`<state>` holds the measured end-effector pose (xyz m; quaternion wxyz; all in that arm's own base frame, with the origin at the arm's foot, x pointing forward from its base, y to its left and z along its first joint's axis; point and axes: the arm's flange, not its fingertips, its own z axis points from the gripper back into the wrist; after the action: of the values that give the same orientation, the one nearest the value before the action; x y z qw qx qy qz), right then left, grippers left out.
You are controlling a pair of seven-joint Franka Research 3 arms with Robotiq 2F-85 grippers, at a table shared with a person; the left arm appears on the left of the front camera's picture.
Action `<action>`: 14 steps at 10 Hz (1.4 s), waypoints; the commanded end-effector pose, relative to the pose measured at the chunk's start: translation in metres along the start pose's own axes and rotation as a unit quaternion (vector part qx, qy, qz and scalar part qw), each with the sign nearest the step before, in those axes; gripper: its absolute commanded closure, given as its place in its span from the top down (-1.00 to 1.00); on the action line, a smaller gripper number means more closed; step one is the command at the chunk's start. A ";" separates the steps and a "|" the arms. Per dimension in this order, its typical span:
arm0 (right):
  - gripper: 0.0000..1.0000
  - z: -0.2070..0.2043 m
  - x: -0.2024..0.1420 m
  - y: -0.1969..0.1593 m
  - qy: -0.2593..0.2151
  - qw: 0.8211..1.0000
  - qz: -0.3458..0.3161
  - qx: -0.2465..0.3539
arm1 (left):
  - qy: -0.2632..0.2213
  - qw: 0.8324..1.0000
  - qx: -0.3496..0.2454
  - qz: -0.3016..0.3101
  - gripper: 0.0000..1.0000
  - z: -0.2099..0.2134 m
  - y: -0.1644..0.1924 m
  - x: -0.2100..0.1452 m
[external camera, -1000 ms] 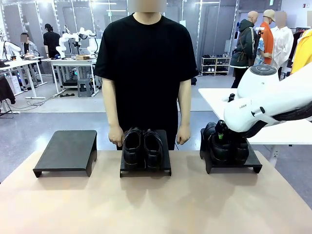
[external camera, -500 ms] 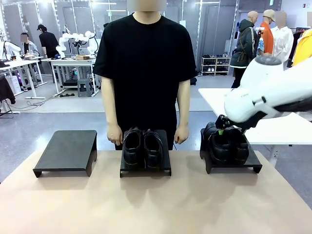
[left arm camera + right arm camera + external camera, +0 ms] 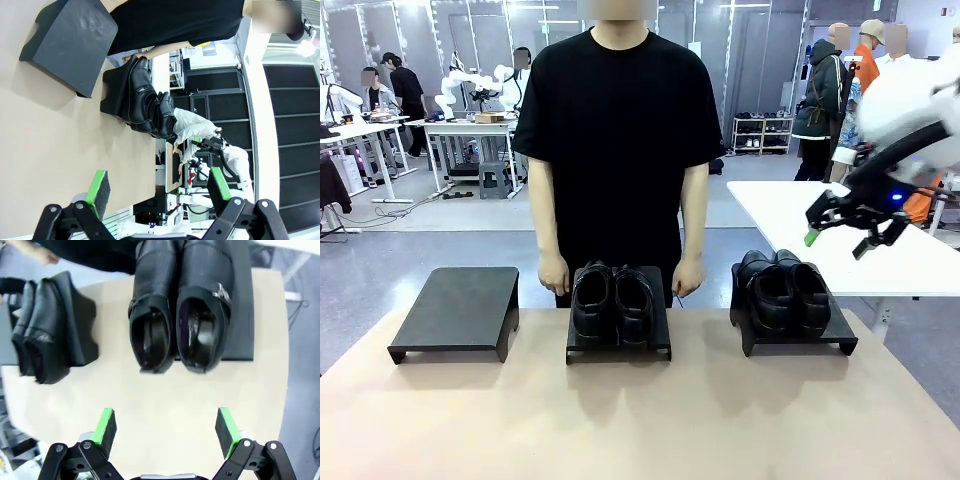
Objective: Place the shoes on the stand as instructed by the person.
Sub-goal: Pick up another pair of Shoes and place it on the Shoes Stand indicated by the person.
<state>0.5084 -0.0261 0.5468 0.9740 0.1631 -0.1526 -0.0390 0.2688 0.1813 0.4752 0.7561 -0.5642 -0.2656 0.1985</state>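
1. The right gripper [image 3: 843, 238] hangs in the air above the right-hand stand [image 3: 840, 335], its green pads [image 3: 106, 426] spread wide with nothing between them.
2. The left gripper [image 3: 158, 189] is also spread apart and empty, over bare table [image 3: 55, 150].
3. One pair of shoes [image 3: 784, 290] sits on that right-hand stand, side by side.
4. The other pair [image 3: 612, 301] rests on the middle stand [image 3: 660, 335].
5. The left stand [image 3: 458, 310] is bare.
6. The person [image 3: 620, 140] stands behind the middle stand, hands [image 3: 556, 276] hanging down by the table edge.
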 end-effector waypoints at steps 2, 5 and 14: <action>1.00 0.047 -0.052 -0.063 0.031 0.986 -0.059 0.151 | 0.004 1.000 -0.005 -0.006 1.00 0.000 0.001 0.001; 1.00 0.073 -0.135 -0.136 -0.001 0.948 -0.138 0.286 | 0.004 1.000 -0.005 -0.006 1.00 0.000 0.001 0.001; 1.00 0.052 -0.265 -0.240 0.021 0.892 -0.178 0.415 | 0.004 1.000 -0.005 -0.006 1.00 0.000 0.001 0.001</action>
<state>0.2361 -0.2292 0.4431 0.7979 0.5737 -0.0994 -0.1563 0.2691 0.1812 0.4748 0.7565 -0.5640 -0.2648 0.1987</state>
